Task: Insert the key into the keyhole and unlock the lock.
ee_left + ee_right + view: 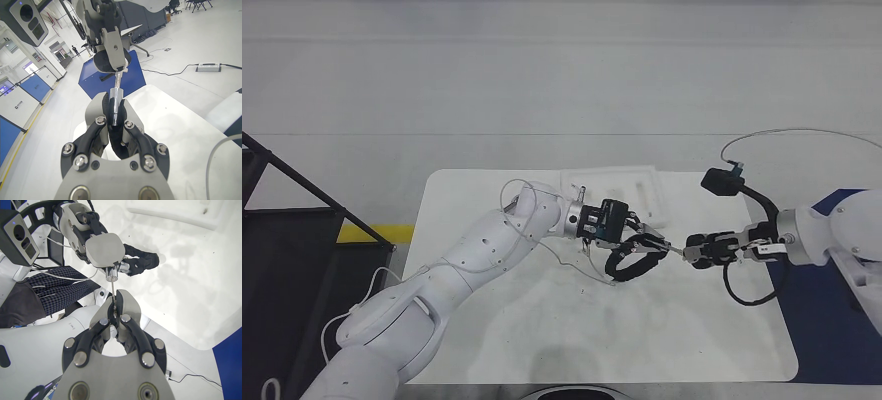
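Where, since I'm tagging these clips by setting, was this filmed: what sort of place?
Probably a large indoor robotics lab or test hall: a wide white floor with blue barrier panels, office chairs in the background, and a white work table.

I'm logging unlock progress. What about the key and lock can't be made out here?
Insertion depth: left wrist view, the lock cylinder hides the key tip.
Key head: right wrist view, the right gripper pinches over it.
Latch state: top view, too small; left wrist view, the left gripper covers the cylinder's sides.
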